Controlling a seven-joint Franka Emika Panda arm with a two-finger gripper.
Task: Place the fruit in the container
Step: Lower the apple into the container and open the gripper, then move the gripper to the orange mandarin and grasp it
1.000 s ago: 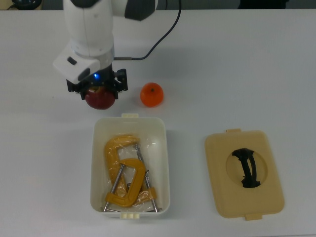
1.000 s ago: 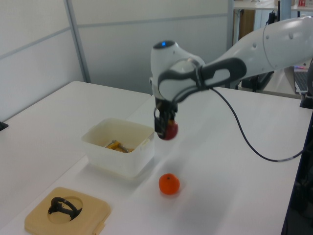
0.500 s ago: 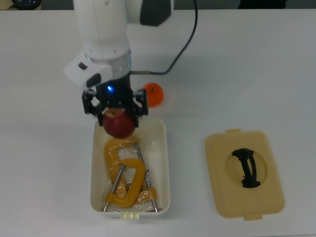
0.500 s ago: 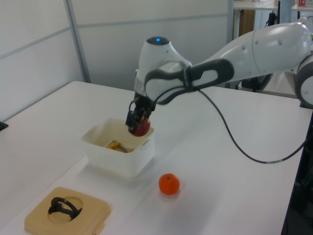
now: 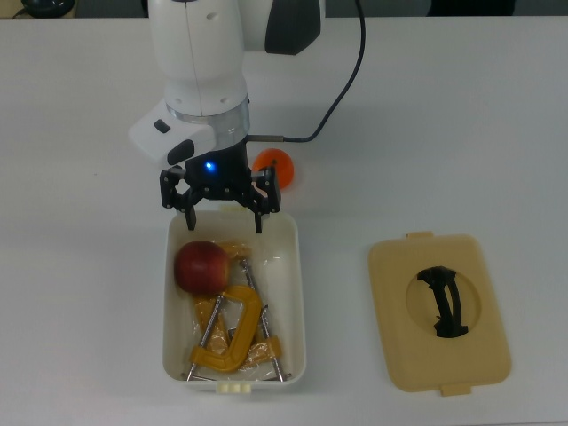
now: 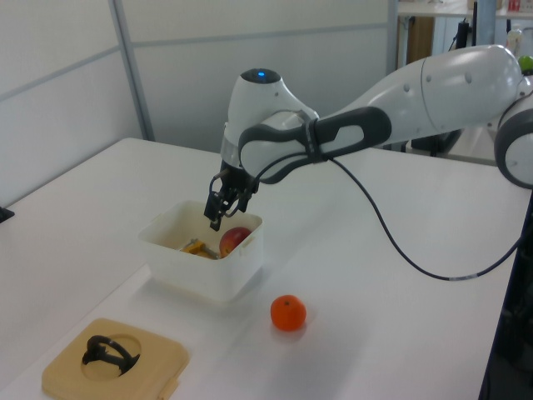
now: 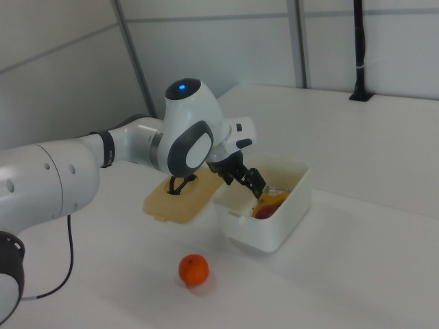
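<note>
Now the apple (image 5: 201, 266) lies in the container (image 5: 296, 293), jaws released above; orange (image 5: 279, 166) outside.

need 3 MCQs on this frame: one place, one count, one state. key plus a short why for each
1. Where is the apple?
A. in the gripper
B. in the container
C. on the lid

2. How many fruits lie on the table outside the container?
A. none
B. one
C. two

3. What state is the gripper in?
A. open and empty
B. shut on the orange
C. shut on the apple

Key:
1 B, the apple rests inside the tub beside the yellow clamps.
2 B, only the orange sits on the table.
3 A, its fingers are spread above the tub's rim with nothing between them.
</note>
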